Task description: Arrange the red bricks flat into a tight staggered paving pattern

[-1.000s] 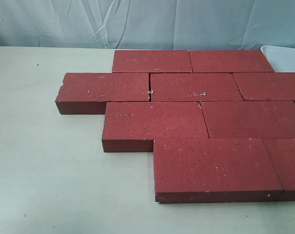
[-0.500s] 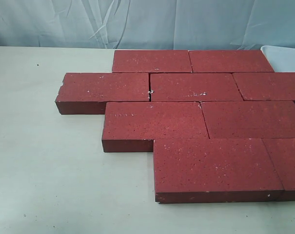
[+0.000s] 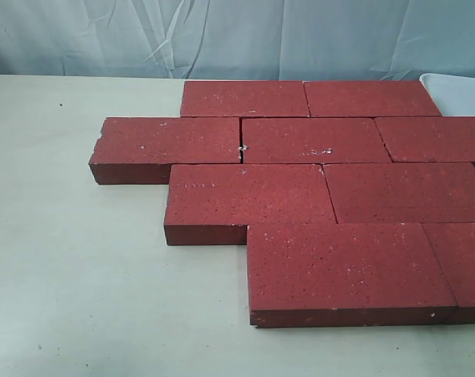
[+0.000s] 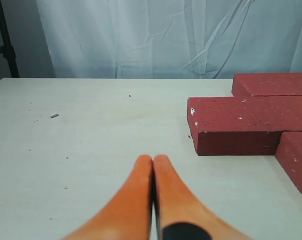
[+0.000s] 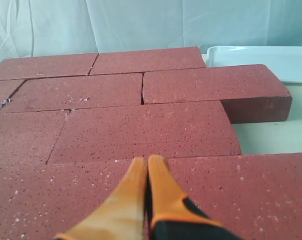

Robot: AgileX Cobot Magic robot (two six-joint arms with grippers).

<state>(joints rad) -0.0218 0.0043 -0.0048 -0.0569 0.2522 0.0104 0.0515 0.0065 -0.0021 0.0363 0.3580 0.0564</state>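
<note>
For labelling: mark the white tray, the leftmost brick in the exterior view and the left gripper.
white tray (image 5: 260, 62), right wrist view, bare floor.
leftmost brick (image 3: 170, 140), exterior view, top face.
left gripper (image 4: 152, 160), left wrist view, between its closed fingertips.

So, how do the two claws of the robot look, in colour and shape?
Both the left claw and the right claw have two smooth orange fingers, long and tapering to rounded tips, with a black part near the base. No cables or markings are visible.
</note>
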